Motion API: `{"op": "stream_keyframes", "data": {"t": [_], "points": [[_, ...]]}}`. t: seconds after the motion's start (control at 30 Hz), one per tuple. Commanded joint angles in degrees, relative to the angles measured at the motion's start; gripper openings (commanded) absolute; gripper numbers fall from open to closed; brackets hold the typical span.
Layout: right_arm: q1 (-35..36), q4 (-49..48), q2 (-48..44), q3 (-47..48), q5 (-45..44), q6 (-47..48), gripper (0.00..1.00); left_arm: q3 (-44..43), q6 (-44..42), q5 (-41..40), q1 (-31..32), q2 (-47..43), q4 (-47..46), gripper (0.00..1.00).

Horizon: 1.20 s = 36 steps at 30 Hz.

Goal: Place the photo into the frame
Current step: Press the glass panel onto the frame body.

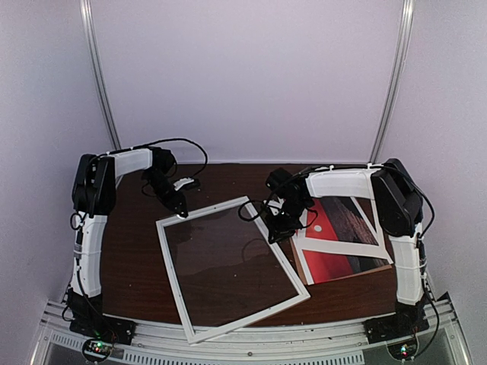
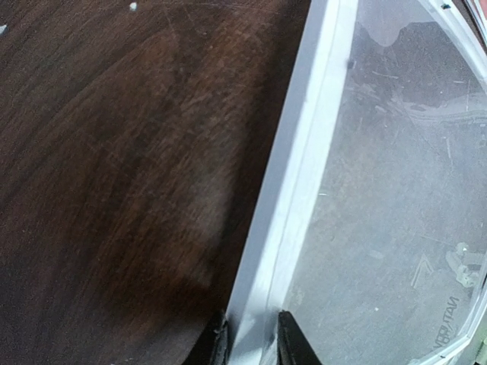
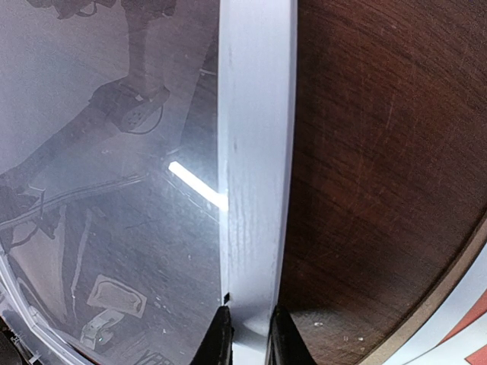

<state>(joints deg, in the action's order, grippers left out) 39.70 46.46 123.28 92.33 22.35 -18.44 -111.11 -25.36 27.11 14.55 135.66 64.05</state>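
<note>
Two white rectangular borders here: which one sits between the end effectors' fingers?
The thin-edged frame holding the clear sheet: the left end effector and right end effector each pinch a rail. The wide-bordered mat lies rightward, on the photo.

The left arm (image 1: 95, 228) bends toward 3 o'clock, the right arm (image 1: 407, 243) toward 9 o'clock, and the left pincer (image 1: 181, 211) and right pincer (image 1: 278, 226) point downward, both pinched narrow.
</note>
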Motion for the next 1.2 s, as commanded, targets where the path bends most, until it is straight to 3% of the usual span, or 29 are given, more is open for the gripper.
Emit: {"op": "stream_keyframes", "data": {"t": [0.0,0.6,1.17], "points": [[-0.2,-4.24,3.46,-2.5,0.3,-1.08,0.09,-0.77,0.58,3.47,-0.29,0.33,-0.16,0.21],[-0.18,-4.53,3.89,-2.6,0.45,-1.09,0.09,-1.02,0.95,3.92,-0.66,0.57,-0.01,0.0],[-0.21,-5.21,3.78,-3.25,0.5,-1.42,0.09,-2.49,8.15,7.06,-3.73,-1.4,-3.89,0.0]]}}
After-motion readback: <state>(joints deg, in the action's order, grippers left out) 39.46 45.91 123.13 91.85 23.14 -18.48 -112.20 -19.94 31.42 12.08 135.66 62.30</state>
